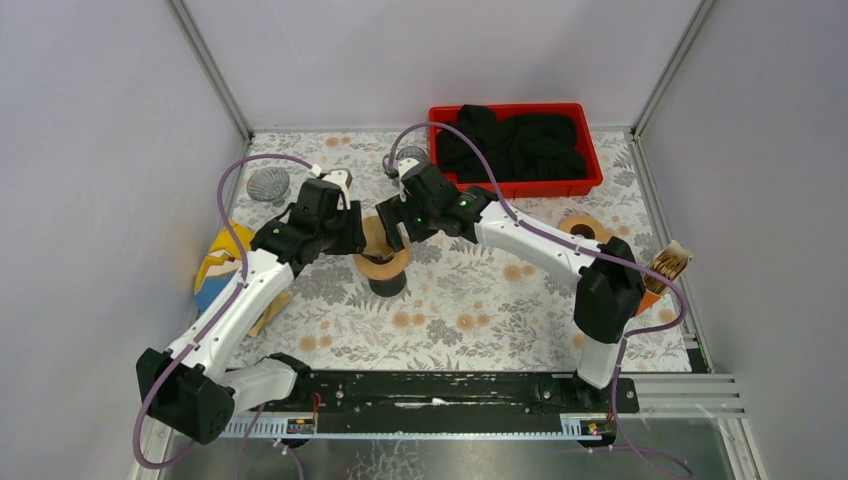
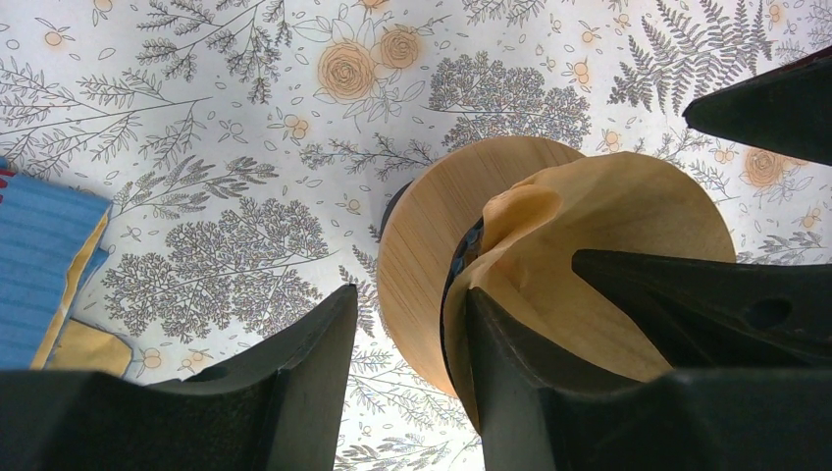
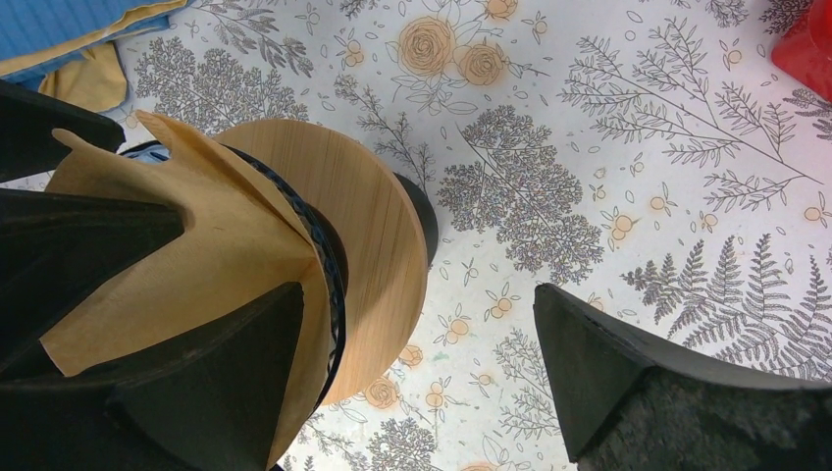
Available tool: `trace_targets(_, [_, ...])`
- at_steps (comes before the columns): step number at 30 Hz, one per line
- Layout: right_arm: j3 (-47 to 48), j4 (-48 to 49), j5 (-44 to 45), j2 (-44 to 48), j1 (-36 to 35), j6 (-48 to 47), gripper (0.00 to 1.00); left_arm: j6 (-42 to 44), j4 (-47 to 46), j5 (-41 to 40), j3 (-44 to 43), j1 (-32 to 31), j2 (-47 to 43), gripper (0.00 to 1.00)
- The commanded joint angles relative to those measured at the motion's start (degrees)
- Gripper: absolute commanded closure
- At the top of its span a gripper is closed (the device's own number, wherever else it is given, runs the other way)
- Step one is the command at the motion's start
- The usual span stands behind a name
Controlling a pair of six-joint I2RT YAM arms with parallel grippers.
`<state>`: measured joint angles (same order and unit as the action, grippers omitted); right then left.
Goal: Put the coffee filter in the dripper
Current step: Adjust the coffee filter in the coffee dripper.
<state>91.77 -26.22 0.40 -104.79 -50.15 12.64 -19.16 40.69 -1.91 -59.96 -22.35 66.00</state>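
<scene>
One filter in dripper

You get bright, even light from above. In the top view the arms throw only soft, faint shadows on the floral table cover, and the black cloth in the far red bin loses its folds. In both wrist views the print is sharp, while the near fingers read as featureless black.
</scene>
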Motion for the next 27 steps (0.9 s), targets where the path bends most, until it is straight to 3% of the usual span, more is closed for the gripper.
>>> trace_targets(1, [2.5, -1.7, -1.3, 0.9, -0.3, -0.9, 0.06, -0.1, -1.6, 0.9, -0.3, 0.1, 0.4, 0.49])
trace_targets(19, [4.3, 0.9, -1.7, 4.0, -0.3, -0.3, 0.03, 0.3, -1.7, 2.9, -1.5, 0.1, 3.0, 0.48])
trace_targets(27, [5.6, 1.2, -6.4, 2.0, -0.4, 0.1, 0.01, 0.7, -1.2, 2.4, -1.9, 0.1, 2.8, 0.48])
